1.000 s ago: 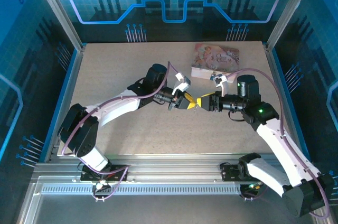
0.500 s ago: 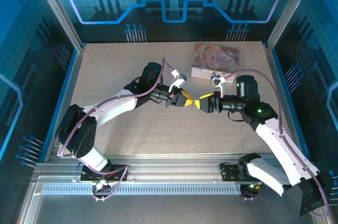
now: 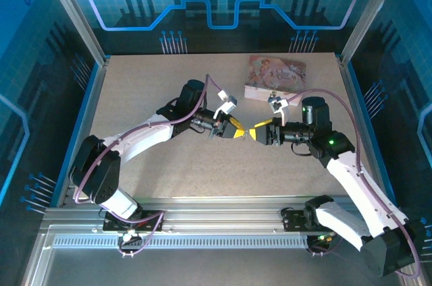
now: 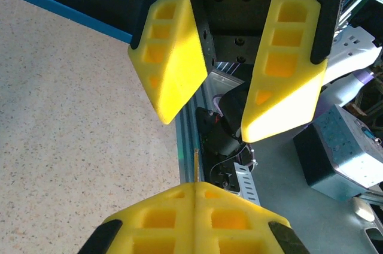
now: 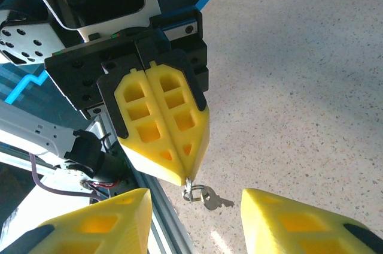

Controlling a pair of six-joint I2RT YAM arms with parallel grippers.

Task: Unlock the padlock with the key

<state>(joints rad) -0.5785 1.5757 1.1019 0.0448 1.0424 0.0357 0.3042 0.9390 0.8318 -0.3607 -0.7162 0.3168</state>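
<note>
**Tool state.** The left tool (image 5: 182, 170) is fully closed, pad against pad, and pinches the silvery ring of a tiny key (image 5: 194, 193) at the very tip of the seam. The right tool (image 4: 209, 125) faces it with its jaws apart and nothing between them.

**Location of the key.** The key's ring projects from the left tool's tip toward the gap of the right tool. It hangs above the table (image 3: 155, 83), near the table's centre. A pink illustrated box (image 3: 275, 75) lies at about 1 o'clock from the two tools, well apart from them.

**Handling (judgement).**
- The key is likely very light, stiff, thin and smooth.
- In soft foam pads it can pivot or slide under a sideways load.
- Grip it on the flat faces of its head, with the blade left free for the padlock.
- Only a small part is held here, so any push along the key may drive it back into the pads.

**View comparison.**
- The left wrist view shows the key edge-on, as a thin line rising at 12 o'clock from the pad seam. It also shows the open gap of the right tool.
- The right wrist view shows the key's small ring, and the grey key hanging from it at 3 o'clock.
- The top view gives the tip-to-tip layout of the arms. The key is too small to tell there.
</note>
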